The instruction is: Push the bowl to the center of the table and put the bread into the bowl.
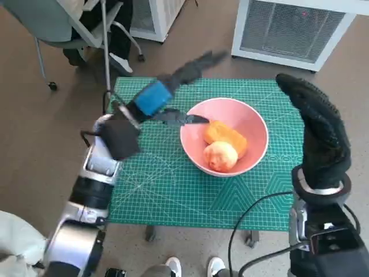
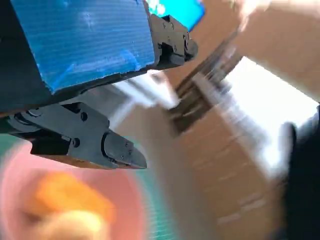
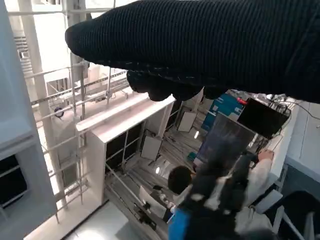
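While both hands (image 1: 164, 98) (image 1: 317, 130) hover open and empty, golden bread (image 1: 225, 134) fills the smooth pink bowl (image 1: 253, 122)

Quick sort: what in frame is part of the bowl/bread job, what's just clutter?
Job:
pink bowl
bread, in the bowl
left hand
right hand
green cutting mat

Clutter:
white grilled unit
chair
person

The round pink bowl (image 1: 256, 124) sits upright near the table's middle — two orange-tan bread pieces (image 1: 225, 144) lie inside.
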Available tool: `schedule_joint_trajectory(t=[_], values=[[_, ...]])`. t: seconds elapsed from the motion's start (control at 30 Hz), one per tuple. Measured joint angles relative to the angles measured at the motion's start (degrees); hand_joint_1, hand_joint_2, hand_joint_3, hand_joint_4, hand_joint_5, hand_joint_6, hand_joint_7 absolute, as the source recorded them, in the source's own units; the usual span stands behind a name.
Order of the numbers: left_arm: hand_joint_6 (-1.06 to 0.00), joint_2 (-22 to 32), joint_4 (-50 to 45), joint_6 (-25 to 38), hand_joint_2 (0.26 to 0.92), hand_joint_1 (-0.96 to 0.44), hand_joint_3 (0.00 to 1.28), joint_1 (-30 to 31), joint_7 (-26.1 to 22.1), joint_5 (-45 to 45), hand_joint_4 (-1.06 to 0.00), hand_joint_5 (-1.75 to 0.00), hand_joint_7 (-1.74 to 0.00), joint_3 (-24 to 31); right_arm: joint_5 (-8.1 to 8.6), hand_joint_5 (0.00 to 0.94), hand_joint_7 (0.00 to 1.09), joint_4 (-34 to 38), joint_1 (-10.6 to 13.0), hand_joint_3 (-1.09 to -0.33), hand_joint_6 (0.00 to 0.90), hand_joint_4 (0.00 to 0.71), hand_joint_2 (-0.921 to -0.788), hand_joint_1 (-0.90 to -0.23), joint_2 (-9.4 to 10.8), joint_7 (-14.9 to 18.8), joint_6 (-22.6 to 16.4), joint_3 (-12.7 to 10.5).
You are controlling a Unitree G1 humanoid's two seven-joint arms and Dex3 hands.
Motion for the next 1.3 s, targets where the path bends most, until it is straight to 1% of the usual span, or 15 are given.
schedule_joint_trajectory(t=[0.13,0.2,0.27,0.53,0.57,0.6,0.67,0.77,0.93,1.1,1.3], values=[[-0.15,-3.4,-5.5,4.1,0.921,-0.04,0.09,4.2,0.1,-9.4,-0.06,-0.01,0.00,3.7,-0.30,0.000,0.74,-0.5,-0.6,-0.511,0.123,0.435,-0.921,-0.397,0.1,-0.8,1.3,-0.1],[-0.15,-5.4,-9.5,6.0,0.921,-0.02,0.11,7.4,0.6,-13.8,-0.06,-0.01,0.00,5.7,-1.07,0.000,0.74,-0.9,-1.1,-0.512,0.125,0.432,-0.921,-0.394,0.3,-1.6,2.3,-0.2],[-0.14,-6.5,-12.1,6.7,0.920,-0.01,0.13,10.0,1.1,-15.8,-0.05,-0.01,0.00,6.8,-1.72,0.000,0.74,-1.4,-1.4,-0.513,0.126,0.429,-0.921,-0.393,0.5,-2.3,3.1,-0.3],[-0.17,-6.8,-17.3,8.8,0.900,-0.01,0.18,15.3,2.7,-16.2,-0.07,-0.01,-0.03,8.5,-2.25,0.000,0.73,-1.7,-1.4,-0.516,0.127,0.426,-0.921,-0.382,1.1,-3.2,3.7,-0.2],[-0.16,-6.8,-18.0,9.0,0.885,-0.01,0.21,15.6,2.9,-16.2,-0.07,-0.01,-0.06,8.6,-2.27,0.000,0.73,-1.7,-1.5,-0.516,0.127,0.426,-0.921,-0.381,1.1,-3.2,3.7,-0.1],[-0.10,-6.8,-18.7,9.1,0.844,-0.01,0.29,16.0,3.1,-16.2,-0.08,-0.01,-0.18,8.6,-2.29,0.000,0.73,-1.7,-1.5,-0.517,0.127,0.426,-0.921,-0.382,1.1,-3.2,3.7,-0.1],[-0.04,-6.9,-19.9,9.2,0.799,-0.01,0.38,16.5,3.3,-16.2,-0.09,-0.01,-0.33,8.7,-2.62,0.000,0.73,-1.7,-1.7,-0.517,0.127,0.425,-0.921,-0.384,1.1,-3.2,3.7,0.0],[-0.01,-6.9,-21.6,9.4,0.773,-0.01,0.43,17.1,3.7,-16.2,-0.09,-0.01,-0.40,8.7,-3.24,0.000,0.73,-1.7,-2.0,-0.516,0.126,0.425,-0.921,-0.388,1.1,-3.2,3.7,0.1],[0.00,-7.2,-23.8,9.8,0.758,-0.01,0.46,18.3,4.0,-16.2,-0.10,-0.02,-0.44,8.5,-4.00,0.000,0.74,-1.7,-2.2,-0.514,0.126,0.425,-0.921,-0.396,1.0,-3.2,3.8,0.0],[0.00,-7.6,-25.2,9.9,0.727,-0.01,0.52,19.6,4.3,-15.9,-0.11,-0.02,-0.47,8.3,-4.10,0.000,0.74,-1.7,-2.2,-0.512,0.126,0.426,-0.921,-0.402,1.0,-3.2,4.0,-0.2],[0.00,-8.1,-25.5,9.9,0.715,-0.01,0.56,20.4,4.3,-15.9,-0.12,-0.03,-0.50,8.1,-4.09,0.000,0.74,-1.6,-2.3,-0.513,0.126,0.426,-0.921,-0.393,0.9,-3.2,4.2,-0.5]])
